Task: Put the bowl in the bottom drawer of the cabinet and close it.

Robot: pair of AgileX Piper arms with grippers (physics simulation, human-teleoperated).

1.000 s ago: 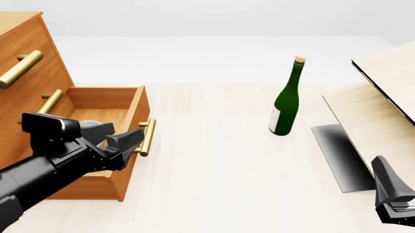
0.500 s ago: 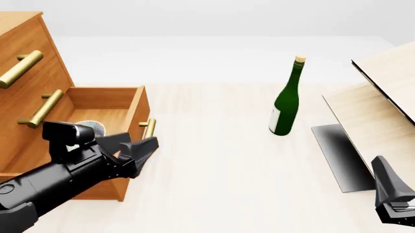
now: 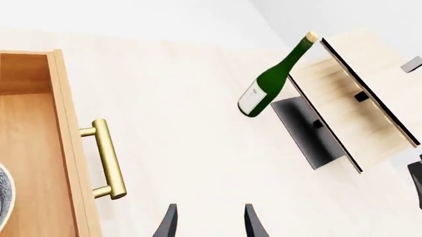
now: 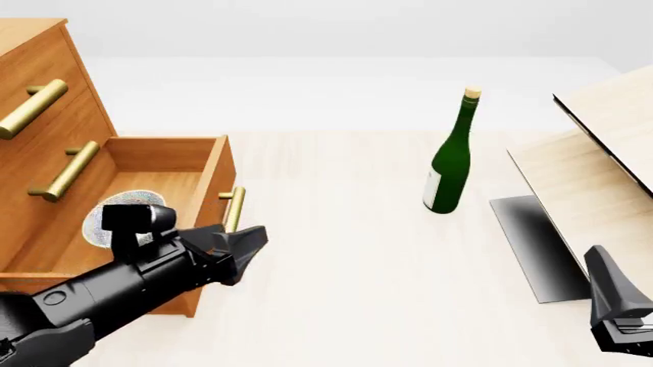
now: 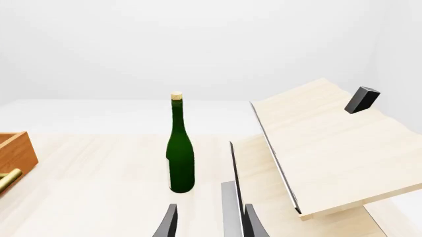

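The cabinet stands at the far left with the bottom drawer pulled out. The speckled bowl lies on the drawer's floor, partly hidden behind my left wrist; the left wrist view catches only its rim. My left gripper is open and empty, outside the drawer, just in front of its front panel and below the brass handle. In the left wrist view the handle lies beside the left gripper. My right gripper is open and empty at the near right.
A green bottle with a cork stands upright mid-table, right of the drawer. A pale slanted wooden structure with a dark base fills the right side, close to my right gripper. The two upper drawers are shut.
My left gripper has drawn back out of the drawer, toward the near side and to the right, uncovering the bowl on the drawer's floor. The right arm has not moved.
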